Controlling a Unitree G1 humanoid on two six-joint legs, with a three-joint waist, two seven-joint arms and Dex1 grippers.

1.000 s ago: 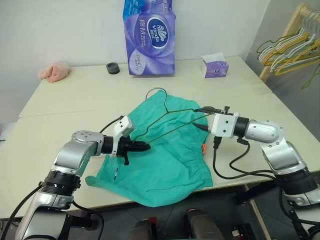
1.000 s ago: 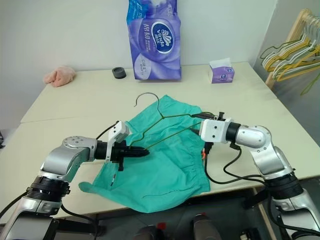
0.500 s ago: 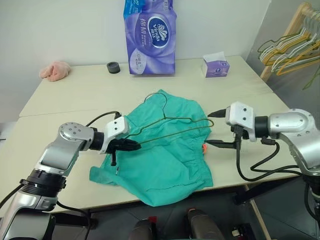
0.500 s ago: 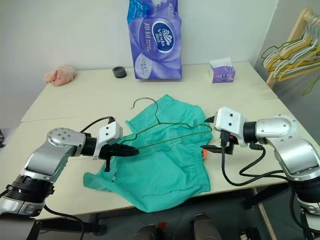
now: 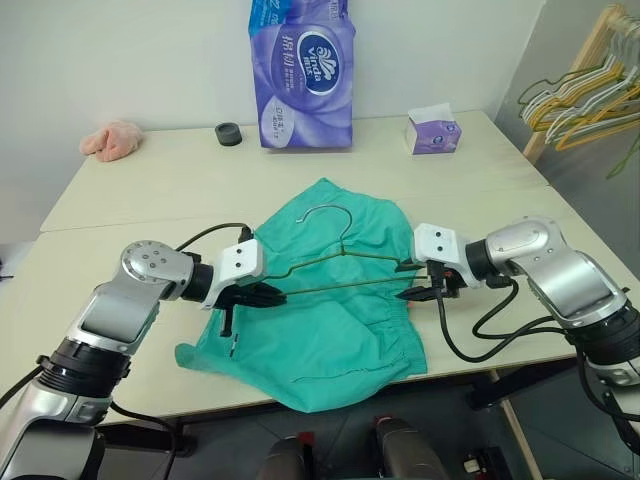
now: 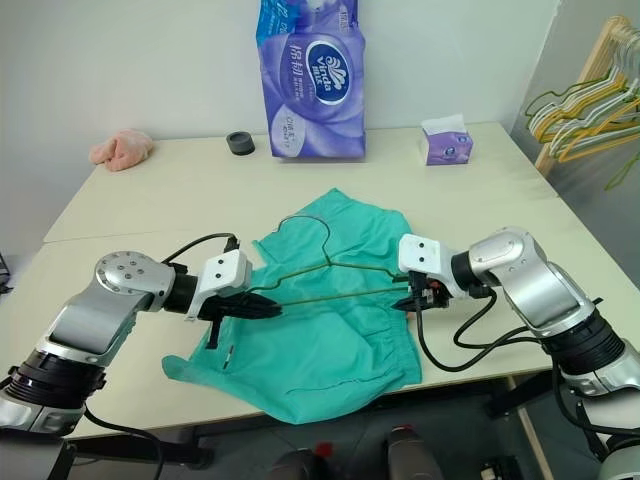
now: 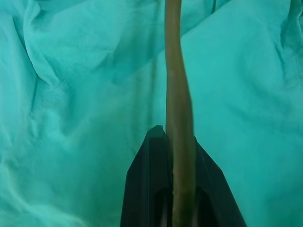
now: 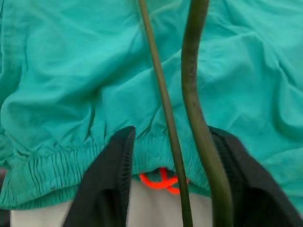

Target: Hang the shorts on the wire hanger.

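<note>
Hanger (image 5: pixel 345 262) ends hidden inside both end effectors: left end effector (image 5: pixel 272 294) clamps wire; right end effector (image 5: pixel 412 282) partly open around it, over shorts (image 5: pixel 330 330).

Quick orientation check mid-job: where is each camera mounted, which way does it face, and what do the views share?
Left and right eye views: on the head, facing forward and down over the table; both arms show, with the shorts and wire hanger between them.
Left wrist view: along the left claw, shut on the hanger wire above the shorts.
Right wrist view: along the right claw, its fingers either side of the hanger's end, at the waistband.
Shared: every view shows shorts and hanger.
</note>
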